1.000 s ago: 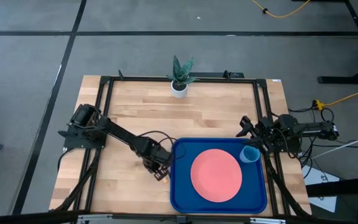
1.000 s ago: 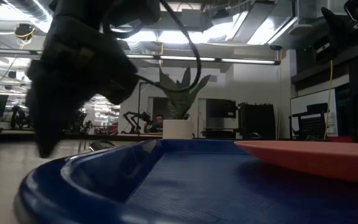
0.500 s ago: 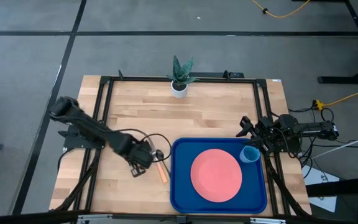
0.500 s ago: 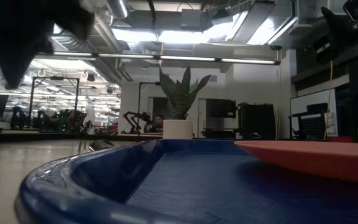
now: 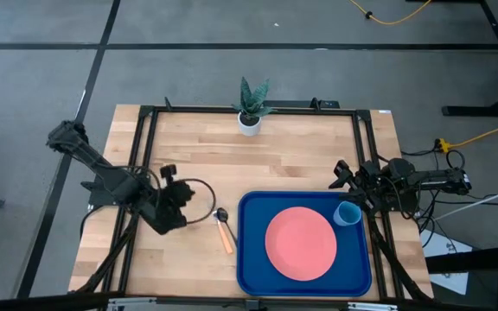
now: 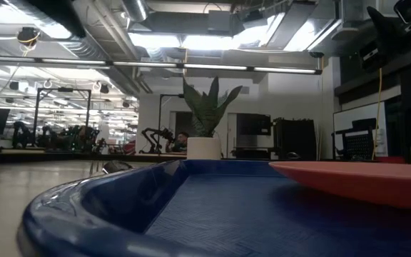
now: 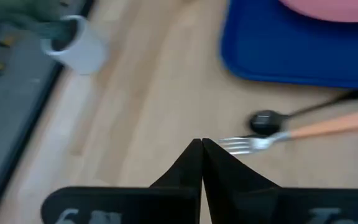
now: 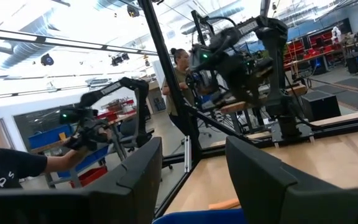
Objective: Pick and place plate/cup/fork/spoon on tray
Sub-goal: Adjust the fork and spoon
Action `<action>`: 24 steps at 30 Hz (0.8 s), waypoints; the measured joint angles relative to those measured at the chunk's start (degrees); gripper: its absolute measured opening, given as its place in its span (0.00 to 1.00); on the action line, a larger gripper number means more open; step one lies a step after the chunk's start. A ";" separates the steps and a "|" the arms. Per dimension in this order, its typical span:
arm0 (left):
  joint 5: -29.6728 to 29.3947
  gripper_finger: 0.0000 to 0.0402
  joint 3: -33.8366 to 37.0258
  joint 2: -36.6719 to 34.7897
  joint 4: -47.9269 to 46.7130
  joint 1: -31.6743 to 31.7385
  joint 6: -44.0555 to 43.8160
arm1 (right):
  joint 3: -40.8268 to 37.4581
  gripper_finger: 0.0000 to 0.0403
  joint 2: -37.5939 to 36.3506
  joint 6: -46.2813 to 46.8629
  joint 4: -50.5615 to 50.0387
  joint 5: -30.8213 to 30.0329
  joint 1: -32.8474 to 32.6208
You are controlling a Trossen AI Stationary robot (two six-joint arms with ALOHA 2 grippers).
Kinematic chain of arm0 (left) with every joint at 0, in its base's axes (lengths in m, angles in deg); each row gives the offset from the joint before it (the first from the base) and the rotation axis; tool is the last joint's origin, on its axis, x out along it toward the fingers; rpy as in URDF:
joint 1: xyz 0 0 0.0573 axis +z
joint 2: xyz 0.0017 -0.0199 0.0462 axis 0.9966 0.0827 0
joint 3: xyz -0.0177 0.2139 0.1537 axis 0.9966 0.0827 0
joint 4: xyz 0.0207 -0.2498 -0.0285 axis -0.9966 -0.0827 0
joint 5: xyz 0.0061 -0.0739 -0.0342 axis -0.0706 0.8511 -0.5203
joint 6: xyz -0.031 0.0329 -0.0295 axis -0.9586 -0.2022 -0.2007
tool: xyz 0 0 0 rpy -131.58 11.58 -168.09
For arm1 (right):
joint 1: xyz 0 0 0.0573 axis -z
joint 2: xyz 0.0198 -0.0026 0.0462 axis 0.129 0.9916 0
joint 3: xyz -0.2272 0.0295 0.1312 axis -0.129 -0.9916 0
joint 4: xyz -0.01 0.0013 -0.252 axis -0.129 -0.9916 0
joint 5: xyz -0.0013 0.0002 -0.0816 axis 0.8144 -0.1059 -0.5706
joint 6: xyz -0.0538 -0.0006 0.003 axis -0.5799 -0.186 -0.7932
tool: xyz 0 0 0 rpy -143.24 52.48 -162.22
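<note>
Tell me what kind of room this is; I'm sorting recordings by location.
Probably a robotics lab or workshop: exposed ceiling ducts, other robot arms on benches, and cables across the grey floor.

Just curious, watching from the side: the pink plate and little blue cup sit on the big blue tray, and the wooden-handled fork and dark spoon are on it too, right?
Not quite. The high view shows the wooden-handled fork and dark spoon lying on the wooden table, left of the blue tray. The salmon-pink plate and light-blue cup are on it.

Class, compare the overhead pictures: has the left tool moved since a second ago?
Yes. The left tool, shut, has pulled back from the blue tray toward the table's left edge, leaving the fork and spoon behind.
</note>
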State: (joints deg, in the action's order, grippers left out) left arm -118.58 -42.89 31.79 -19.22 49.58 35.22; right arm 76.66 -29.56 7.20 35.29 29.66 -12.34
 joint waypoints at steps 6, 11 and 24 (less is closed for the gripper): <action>-2.55 0.00 17.97 -9.46 16.03 0.06 0.61 | 0.02 0.45 0.00 0.28 0.00 -0.02 0.00; -3.76 0.00 33.03 -15.94 41.84 0.24 11.65 | 0.00 0.45 0.00 -1.26 0.49 -0.17 0.00; 14.86 0.00 57.61 -28.66 84.82 14.37 37.79 | 0.02 0.45 -0.02 -6.25 3.52 -0.16 0.00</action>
State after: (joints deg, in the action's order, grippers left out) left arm -103.72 14.71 3.13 65.60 63.95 73.01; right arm 76.68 -29.58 0.95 38.81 29.50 -12.34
